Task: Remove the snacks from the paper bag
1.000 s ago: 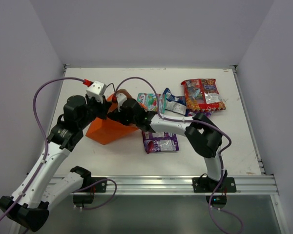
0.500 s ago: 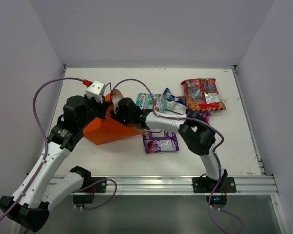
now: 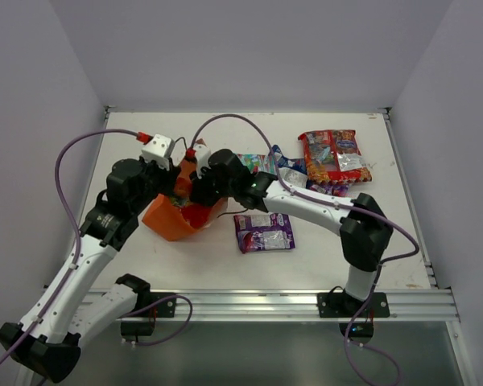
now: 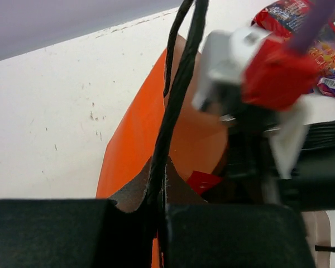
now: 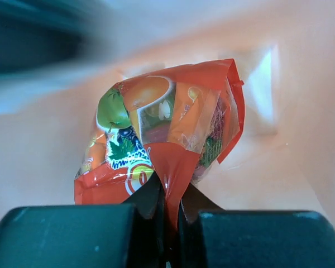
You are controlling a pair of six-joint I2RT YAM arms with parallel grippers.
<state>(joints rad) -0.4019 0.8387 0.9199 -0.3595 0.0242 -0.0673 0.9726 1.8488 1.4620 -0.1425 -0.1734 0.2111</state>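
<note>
The orange paper bag (image 3: 167, 219) lies tipped on the left of the table, its mouth toward the right arm. My left gripper (image 4: 163, 196) is shut on the bag's thin black handle (image 4: 178, 84), and seen from above it (image 3: 175, 182) sits at the bag's top edge. Inside the pale bag interior (image 5: 285, 167), my right gripper (image 5: 171, 202) is shut on the corner of a red-orange snack packet (image 5: 156, 123). From above, that packet (image 3: 198, 215) shows red at the bag mouth, under the right gripper (image 3: 197, 197). A purple snack (image 3: 263, 232) lies just right of the bag.
More snacks lie behind the right arm: a teal-green one (image 3: 246, 163), a blue-white one (image 3: 290, 171) and a large red-orange one (image 3: 334, 156). The right arm stretches across the table's middle. Walls enclose the table on the left, back and right.
The right gripper went into the bag open and closed on the red-orange packet. The right arm's elbow swung right, and the bag tipped so its mouth and the packet show from above.
</note>
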